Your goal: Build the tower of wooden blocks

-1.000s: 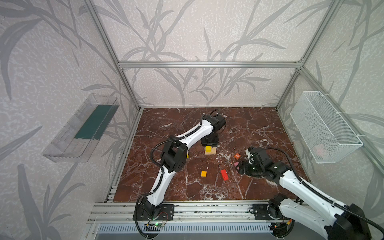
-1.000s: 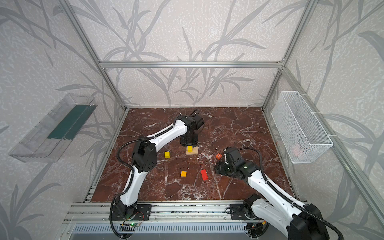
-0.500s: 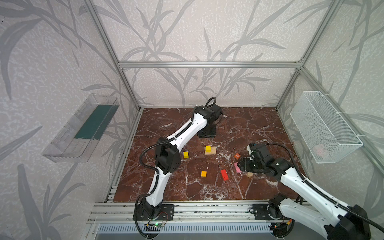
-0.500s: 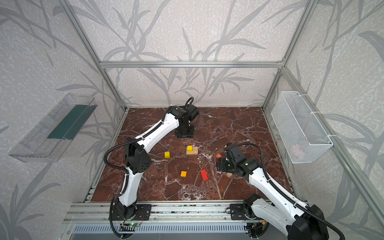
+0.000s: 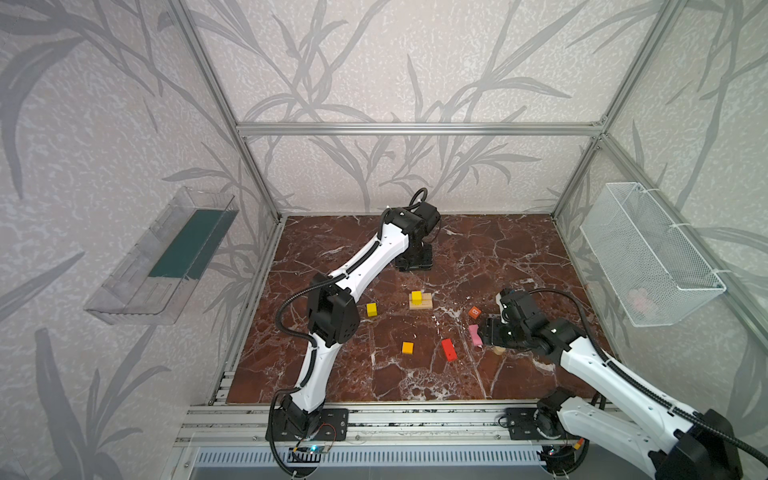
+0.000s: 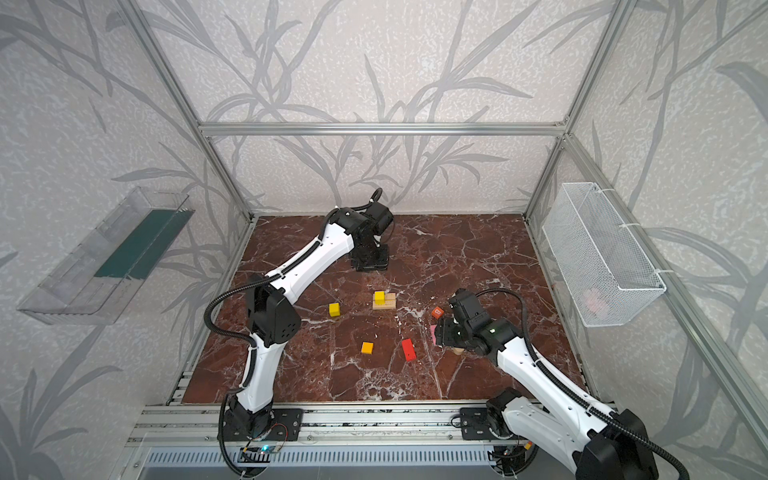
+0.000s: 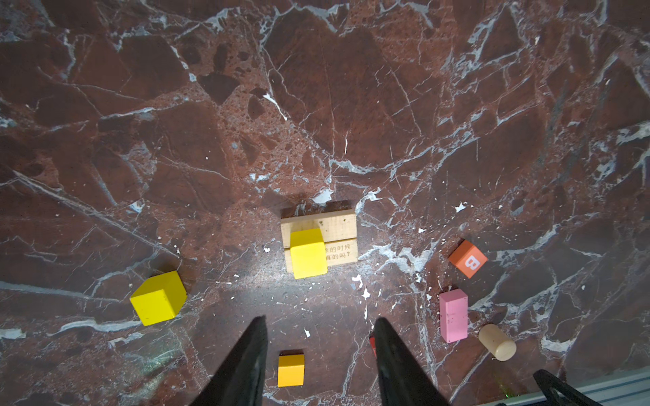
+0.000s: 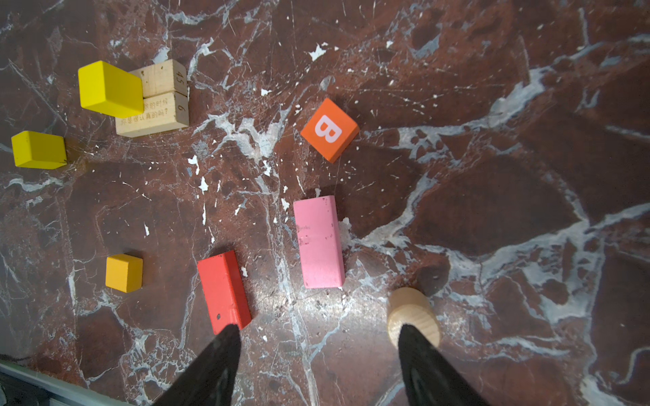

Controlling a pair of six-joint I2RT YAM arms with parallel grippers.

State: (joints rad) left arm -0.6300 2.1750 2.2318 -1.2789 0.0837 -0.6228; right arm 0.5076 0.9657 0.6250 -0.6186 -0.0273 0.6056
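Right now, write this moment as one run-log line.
built: yellow cube on planks | left gripper: open, empty | right gripper: open, empty, by pink brick

Top views evenly lit, sharp. Wrist views dimmer; glare patch on marble floor [image 7: 267, 298]; corners dark.

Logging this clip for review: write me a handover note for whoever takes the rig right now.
Left gripper: open, empty, raised toward the back of the table.
Right gripper: open, empty, hovering near the pink brick and tan cylinder.
Done: two tan planks side by side, one yellow cube on them.
Left: second yellow cube, orange cube, red brick, pink brick, lettered orange-red cube, tan cylinder, all loose on the table.
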